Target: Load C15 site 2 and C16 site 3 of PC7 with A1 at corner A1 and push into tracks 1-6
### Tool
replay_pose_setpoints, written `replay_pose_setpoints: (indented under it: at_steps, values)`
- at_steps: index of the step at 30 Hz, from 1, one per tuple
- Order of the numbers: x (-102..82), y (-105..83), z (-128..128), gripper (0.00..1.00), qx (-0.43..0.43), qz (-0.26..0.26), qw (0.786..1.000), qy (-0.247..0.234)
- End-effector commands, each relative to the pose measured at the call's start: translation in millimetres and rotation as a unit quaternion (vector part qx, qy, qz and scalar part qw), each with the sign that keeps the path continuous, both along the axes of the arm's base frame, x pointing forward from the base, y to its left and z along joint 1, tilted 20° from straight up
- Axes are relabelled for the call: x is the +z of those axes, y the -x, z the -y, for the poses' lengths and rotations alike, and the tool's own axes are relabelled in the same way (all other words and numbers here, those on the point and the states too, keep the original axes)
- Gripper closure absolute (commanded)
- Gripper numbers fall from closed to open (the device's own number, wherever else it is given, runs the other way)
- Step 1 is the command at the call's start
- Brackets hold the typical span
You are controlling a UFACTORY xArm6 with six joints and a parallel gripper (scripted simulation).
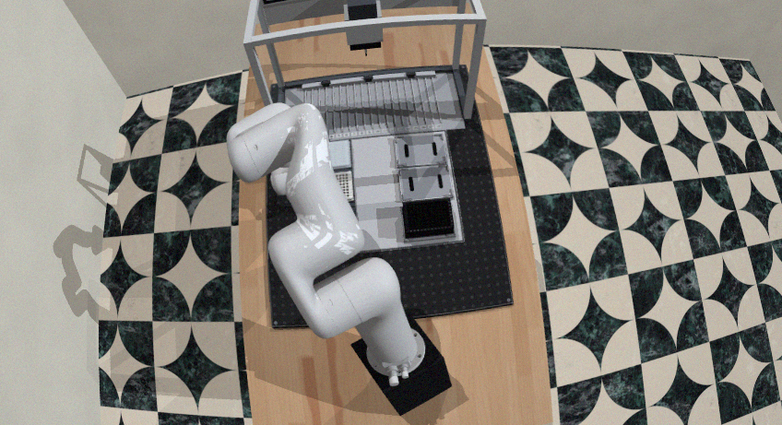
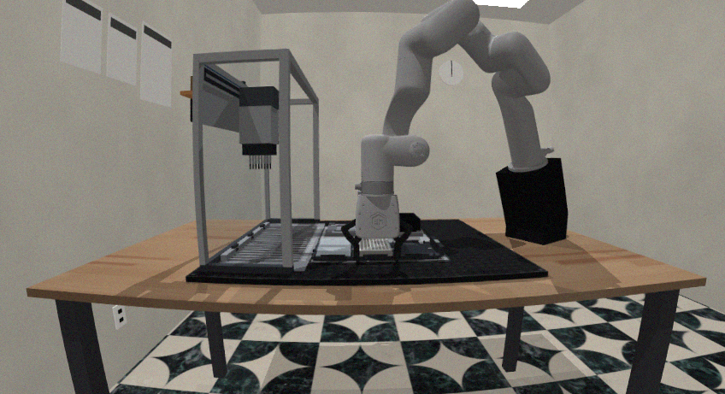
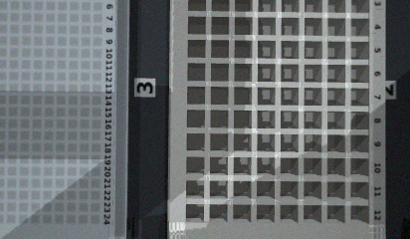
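Note:
My gripper (image 2: 375, 250) is open and low over the nest row, with its fingers on either side of the white 96-well plate C15 (image 2: 374, 245). C15 fills the middle and right of the wrist view (image 3: 277, 119) and lies in its nest. The 384-well plate C16 (image 3: 50, 115) (image 1: 339, 153) lies in the nest beside it, nearer the rails. The plate carrier PC7 (image 1: 425, 185) lies on the right of the apron. Its two sites nearer the rails are bare. A black block (image 1: 428, 218) sits on its near site. My arm hides nest S1 and the gripper in the top view.
The loading rails (image 1: 378, 105) lie under the instrument's grey frame (image 1: 361, 26), with a pipetting head (image 2: 258, 131) hanging above them. The light apron (image 1: 373, 185) lies between the nest row and the carrier. The arm's black base block (image 2: 533, 199) stands at the table's near end.

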State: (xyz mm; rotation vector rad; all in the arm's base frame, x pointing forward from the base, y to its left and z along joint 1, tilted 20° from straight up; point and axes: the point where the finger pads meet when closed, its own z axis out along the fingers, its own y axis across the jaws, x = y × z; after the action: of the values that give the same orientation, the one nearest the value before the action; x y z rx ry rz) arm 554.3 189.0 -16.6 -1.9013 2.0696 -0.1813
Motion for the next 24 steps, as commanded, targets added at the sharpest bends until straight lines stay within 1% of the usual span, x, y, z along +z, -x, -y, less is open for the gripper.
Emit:
replay_pose_setpoints:
  at_steps: [1, 11, 24]
  values:
    - [1.4, -0.9, -0.1, 0.00, 0.000, 0.001, 1.000, -0.001]
    - [1.4, -0.9, -0.2, 0.00, 0.000, 0.001, 1.000, -0.001]
    - [2.5, -1.4, -7.3, 0.00, 0.000, 0.001, 1.000, -0.001]
